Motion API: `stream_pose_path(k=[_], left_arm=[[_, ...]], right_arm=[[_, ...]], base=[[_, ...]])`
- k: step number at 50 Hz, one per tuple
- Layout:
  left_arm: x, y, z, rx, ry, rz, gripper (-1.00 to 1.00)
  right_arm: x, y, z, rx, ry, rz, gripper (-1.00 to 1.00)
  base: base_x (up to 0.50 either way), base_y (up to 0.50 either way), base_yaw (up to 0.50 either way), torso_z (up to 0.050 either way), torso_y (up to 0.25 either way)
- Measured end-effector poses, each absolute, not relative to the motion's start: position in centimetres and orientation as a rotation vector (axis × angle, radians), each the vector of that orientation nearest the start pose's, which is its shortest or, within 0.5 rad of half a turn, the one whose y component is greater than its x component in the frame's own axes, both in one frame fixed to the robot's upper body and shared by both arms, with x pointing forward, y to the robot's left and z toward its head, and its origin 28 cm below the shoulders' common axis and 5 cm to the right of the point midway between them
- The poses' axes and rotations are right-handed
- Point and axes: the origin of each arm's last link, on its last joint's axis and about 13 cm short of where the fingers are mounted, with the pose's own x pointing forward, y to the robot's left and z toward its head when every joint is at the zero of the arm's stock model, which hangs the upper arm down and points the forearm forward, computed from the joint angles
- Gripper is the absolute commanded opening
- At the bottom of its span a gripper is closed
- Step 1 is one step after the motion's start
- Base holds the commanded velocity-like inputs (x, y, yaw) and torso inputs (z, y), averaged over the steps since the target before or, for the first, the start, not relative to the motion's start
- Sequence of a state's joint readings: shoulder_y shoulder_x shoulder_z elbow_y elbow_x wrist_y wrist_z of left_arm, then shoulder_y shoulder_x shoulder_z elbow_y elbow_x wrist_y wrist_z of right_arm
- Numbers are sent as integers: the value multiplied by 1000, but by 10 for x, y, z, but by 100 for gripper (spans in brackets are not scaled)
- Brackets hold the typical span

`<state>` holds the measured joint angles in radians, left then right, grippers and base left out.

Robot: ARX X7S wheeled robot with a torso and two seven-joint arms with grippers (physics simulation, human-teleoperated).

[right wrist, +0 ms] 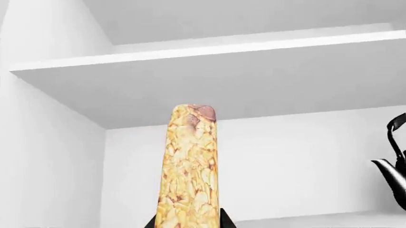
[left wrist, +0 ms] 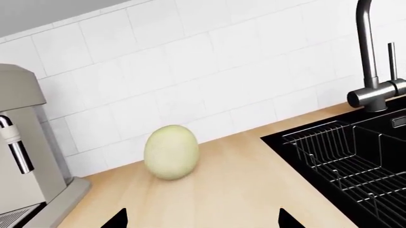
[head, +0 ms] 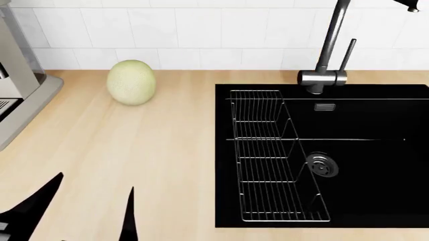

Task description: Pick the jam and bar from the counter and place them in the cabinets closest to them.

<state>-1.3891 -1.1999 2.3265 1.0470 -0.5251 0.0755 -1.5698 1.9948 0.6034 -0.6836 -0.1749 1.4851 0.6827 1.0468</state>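
Bar [right wrist: 189,166] clamped upright in right claw [right wrist: 189,222], long axis pointing up at cabinet shelf [right wrist: 209,71] just ahead; left claw [left wrist: 201,219] spread apart over table [head: 134,150]; jam nowhere seen.

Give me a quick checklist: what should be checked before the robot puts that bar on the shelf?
1. Bar held by the right gripper: ok, fingers flank its lower end.
2. Cabinet open in front of the bar: ok, the shelf and white interior show.
3. Room beside the kettle: ok, it sits off to one side, apart from the bar.
4. Bar above the lower shelf surface: cannot tell, only the shelf's far edge shows.
5. Left gripper free: ok, open over the counter, holding nothing.
6. Jam located: not ok, none in view; only a melon stands by the sink.
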Motion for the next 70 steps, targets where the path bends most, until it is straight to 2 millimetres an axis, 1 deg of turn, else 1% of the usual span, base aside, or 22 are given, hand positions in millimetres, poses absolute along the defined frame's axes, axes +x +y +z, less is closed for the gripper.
stream_pose_path(k=[4,11,18,23,35,36,45,64,70], left_arm=[[87,230,166,271,-169,-77,100],[88,230,167,274,-169,-80,100],[88,229,166,272,-164,-80,100],[88,228,166,271,-160,-80,100],[88,227,165,270,-153,-76,100],[88,227,165,269,-153,-76,100],[87,228,164,266,-151,-72,100],[86,228,164,262,-153,-68,100],[86,228,164,259,-155,-67,100]], right_arm=[[227,-85,497,65,-645,-12,-100],[274,-79,511,34,-515,-10,-100],[321,-76,516,33,-361,6,-100],[332,-76,524,4,-357,-7,-100],[339,-74,528,-4,-367,8,-100],[340,-74,528,-5,-369,8,100],[342,-79,527,2,-380,-15,100],[344,-79,529,18,-380,-17,100],[339,-77,528,33,-377,-14,100]], base=[[0,0,0,0,0],[0,0,0,0,0],[0,0,0,0,0],[6,0,3,0,0],[8,1,4,0,0],[0,3,4,0,0],[5,1,2,0,0],[0,0,0,0,0],[0,0,0,0,0]])
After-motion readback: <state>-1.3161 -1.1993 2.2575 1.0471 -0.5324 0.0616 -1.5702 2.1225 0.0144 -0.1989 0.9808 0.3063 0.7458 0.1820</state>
